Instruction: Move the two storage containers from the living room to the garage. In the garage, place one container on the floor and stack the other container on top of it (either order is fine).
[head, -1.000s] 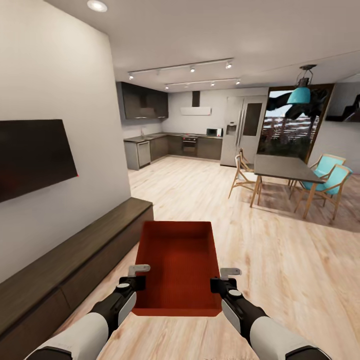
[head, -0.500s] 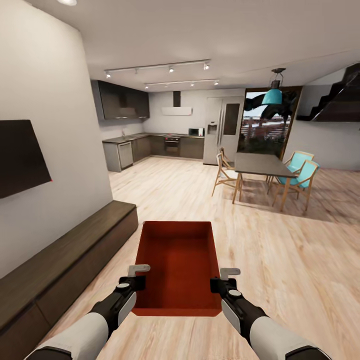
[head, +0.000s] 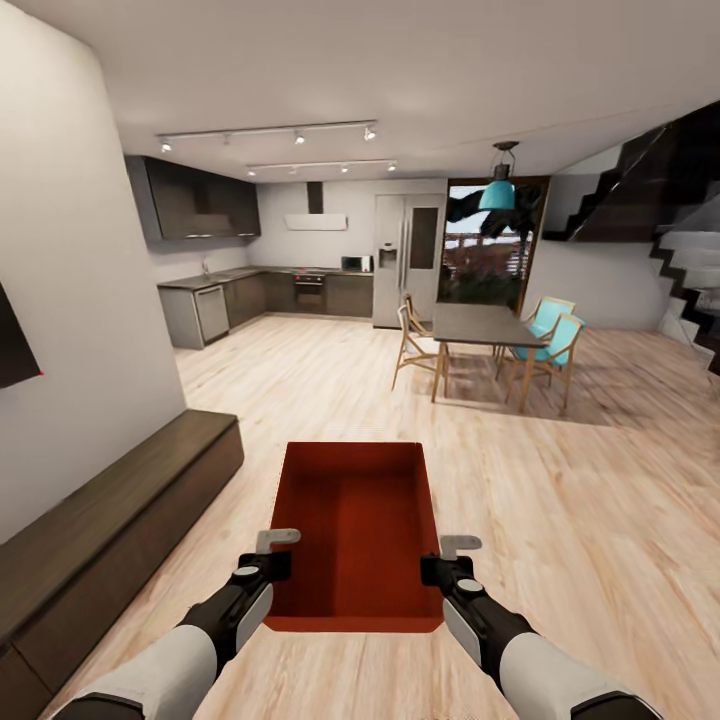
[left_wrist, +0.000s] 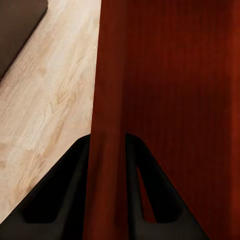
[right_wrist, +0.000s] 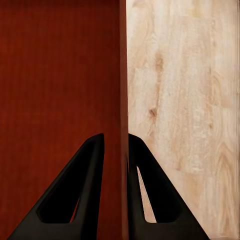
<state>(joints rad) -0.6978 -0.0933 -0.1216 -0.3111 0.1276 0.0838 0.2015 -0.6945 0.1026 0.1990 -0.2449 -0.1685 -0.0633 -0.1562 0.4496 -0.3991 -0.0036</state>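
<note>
Dark bench (head: 110, 540) low along left wall, close beside carry path. Left gripper (head: 277, 552) clenched on bin (head: 355, 520) left wall (wrist view: fingers (left_wrist: 60, 200) straddle wall, one each side). Bin held level over plank floor (head: 560, 520), out ahead between both arms. Right gripper (head: 450, 557) clenched on right wall likewise. Dining table (head: 478, 325) and chairs ahead-right, stairs (head: 690, 250) far right. Risks: thin-wall pinch slipping if arms spread or base jolts; bin clipping bench on tight turn; only one bin carried, second trip likely needed.
</note>
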